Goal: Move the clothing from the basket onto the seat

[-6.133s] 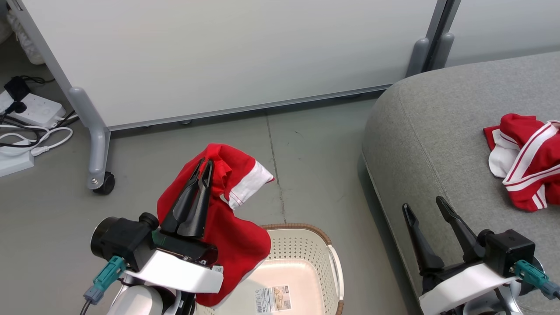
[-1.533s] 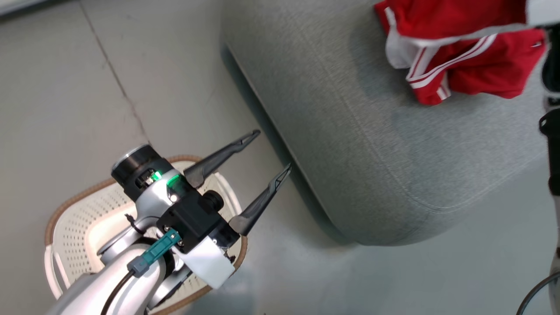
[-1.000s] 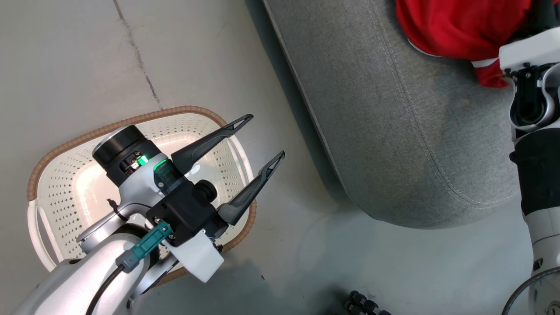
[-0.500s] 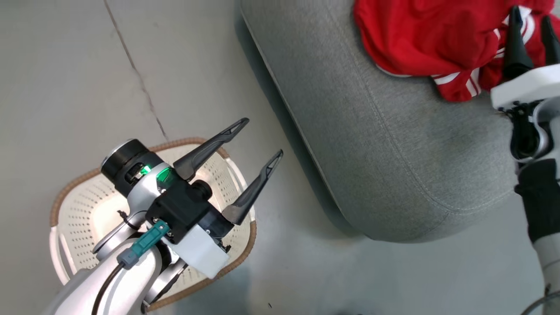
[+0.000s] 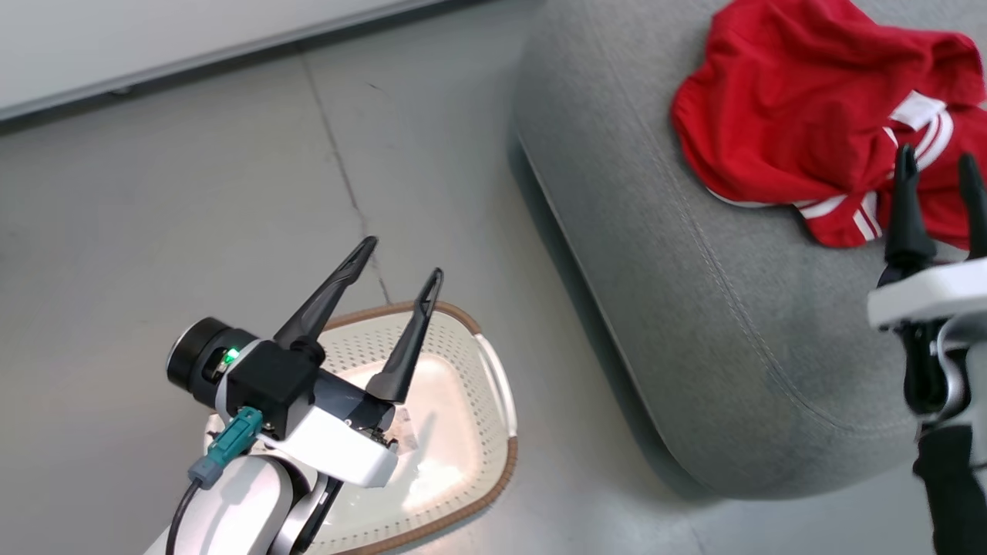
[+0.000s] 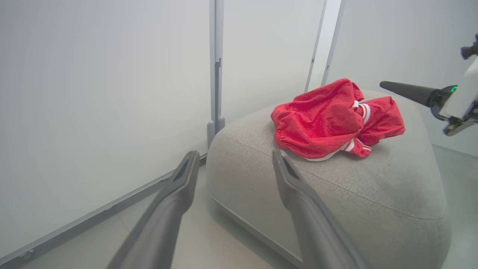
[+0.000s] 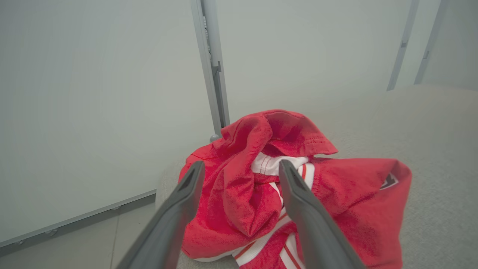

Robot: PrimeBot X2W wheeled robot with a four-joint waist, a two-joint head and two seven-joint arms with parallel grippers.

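Note:
Both red garments of the clothing [image 5: 802,123] lie heaped together on the grey seat [image 5: 694,293], the plainer one draped over the one with white stripes. My right gripper [image 5: 935,154] hovers just short of the heap, open, with nothing between its fingers. The right wrist view looks along that gripper [image 7: 242,164] onto the clothing [image 7: 239,198] and the seat [image 7: 429,130]. My left gripper [image 5: 403,258] stands open and empty above the cream basket [image 5: 497,455], whose pale floor is bare. The left wrist view shows this gripper [image 6: 235,153] pointing toward the clothing [image 6: 321,123] on the seat [image 6: 354,186].
A pale partition panel [image 5: 154,38] runs along the far side, with grey posts [image 6: 216,74] behind the seat. Grey floor [image 5: 193,193] with a thin crack lies between the basket and the panel. A narrow strip of floor separates basket and seat.
My right gripper has opened and let go of the plainer red garment, which now rests on the striped one. The head view has swung. The left gripper stays open over the basket.

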